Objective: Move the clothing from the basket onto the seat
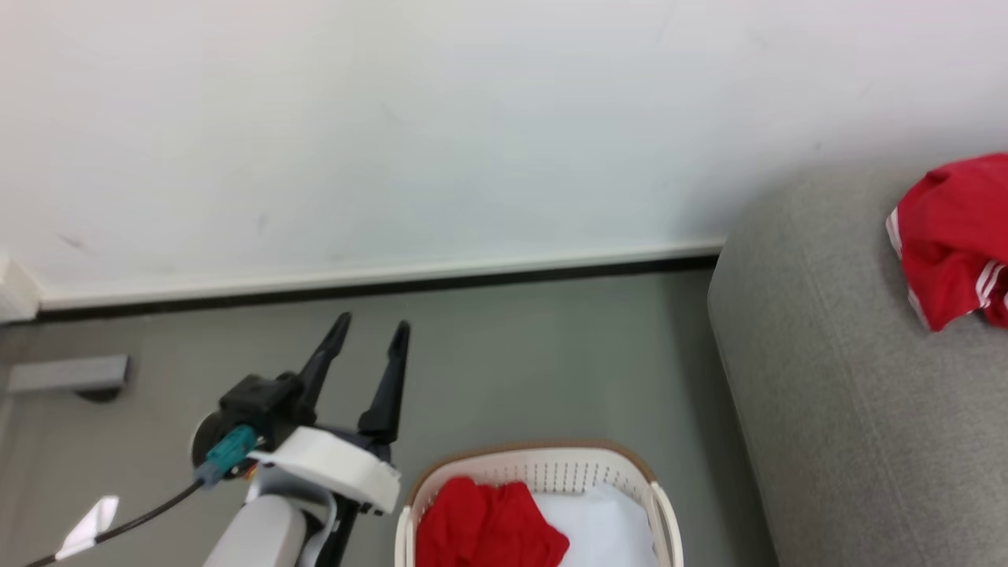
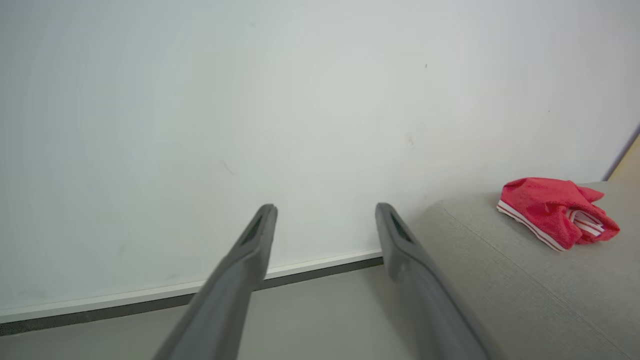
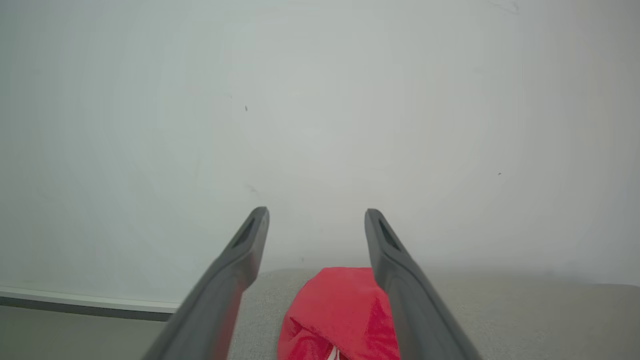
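Head view. We see the left gripper [image 1: 372, 324] in the lower left of the frame, its two long dark fingers spread wide with only grey floor [image 1: 535, 354] behind them; it holds nothing. A dark cable with a teal connector [image 1: 228, 453] runs off its wrist toward the bottom left corner. At bottom centre stands the cream laundry basket [image 1: 567, 472] with its brown rim band, cut off by the lower edge. A red garment [image 1: 484, 524] lies crumpled in the basket's left half. Beside it is a white surface that we cannot identify as cloth or basket floor. The light grey sofa [image 1: 827, 394] fills the right side of the frame, just beside the basket. A second red garment [image 1: 957, 236] with white stripe trim rests on the sofa at the right edge. A white wall [image 1: 472, 118] and a pale skirting board [image 1: 378, 276] span the top.

Left wrist view. The left gripper [image 2: 325, 207] stands wide open against the wall. The sofa [image 2: 500, 280] rises at lower right, and the second red garment [image 2: 550, 210] lies bunched on it, well apart from the fingers.

Right wrist view. We read the right gripper [image 3: 316, 212] as open, its fingers well separated. The second red garment [image 3: 340, 310] lies on the sofa [image 3: 525, 315] at bottom centre, seen between the two fingers and partly behind the right-hand one. We cannot tell whether that finger touches the cloth.
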Available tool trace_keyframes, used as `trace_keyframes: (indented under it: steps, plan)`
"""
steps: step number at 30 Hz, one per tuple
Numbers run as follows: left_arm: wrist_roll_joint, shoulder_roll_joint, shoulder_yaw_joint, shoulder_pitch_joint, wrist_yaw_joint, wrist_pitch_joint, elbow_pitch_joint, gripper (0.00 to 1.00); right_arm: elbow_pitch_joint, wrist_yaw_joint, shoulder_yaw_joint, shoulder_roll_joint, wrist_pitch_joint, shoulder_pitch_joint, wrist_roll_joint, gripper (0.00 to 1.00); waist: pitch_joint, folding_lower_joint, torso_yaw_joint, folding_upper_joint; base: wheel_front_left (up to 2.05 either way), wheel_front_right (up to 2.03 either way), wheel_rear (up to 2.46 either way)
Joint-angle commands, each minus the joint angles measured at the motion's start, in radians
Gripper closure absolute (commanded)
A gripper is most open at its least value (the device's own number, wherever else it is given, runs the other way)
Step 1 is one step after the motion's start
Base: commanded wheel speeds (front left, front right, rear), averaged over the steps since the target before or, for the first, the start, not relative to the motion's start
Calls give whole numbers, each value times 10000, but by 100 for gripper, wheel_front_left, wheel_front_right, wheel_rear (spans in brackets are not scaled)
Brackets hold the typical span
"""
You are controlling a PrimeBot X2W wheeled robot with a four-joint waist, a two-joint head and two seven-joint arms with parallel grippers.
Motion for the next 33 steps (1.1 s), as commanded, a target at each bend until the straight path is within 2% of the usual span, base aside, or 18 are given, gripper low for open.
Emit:
trace_keyframes:
  steps: [1, 7, 13, 17, 21, 26, 33]
  plan:
    - [-27, -36, 303, 348, 103, -3, -70, 0, -271, -22, -212, 264, -167, 613, 61, 0, -753, 4, 51, 0, 0, 0, 0]
    - [325, 20, 1277, 1141, 445, -3, -400, 0, -1525, -22, -1246, 1454, -467, 2556, -469, 0, -1263, 4, 267, 0, 0, 0, 0]
    - [659, -197, 2124, 1978, 611, -4, -777, 0, -2941, -22, -2531, 3375, -571, 4664, -1526, 0, -1446, 4, 426, 0, 0, 0, 0]
    - [926, -421, 2594, 2532, 540, -4, -946, 0, -3824, -22, -3068, 4462, -558, 5847, -2530, 0, -1486, 4, 488, 0, 0, 0, 0]
    - [1435, -579, 2828, 2921, 368, -4, -930, 0, -4330, -23, -2813, 4884, -558, 6462, -3465, 0, -1535, 4, 452, 0, 0, 0, 0]
    - [1754, -835, 3124, 3092, 229, -4, -974, 0, -4706, -22, -3042, 5640, -558, 6942, -3972, 0, -1570, 4, 520, 0, 0, 0, 0]
    - [1988, -1038, 3295, 3065, -21, -4, -891, 0, -4782, -22, -3047, 5680, -559, 6952, -4150, 0, -1566, 4, 571, 0, 0, 0, 0]
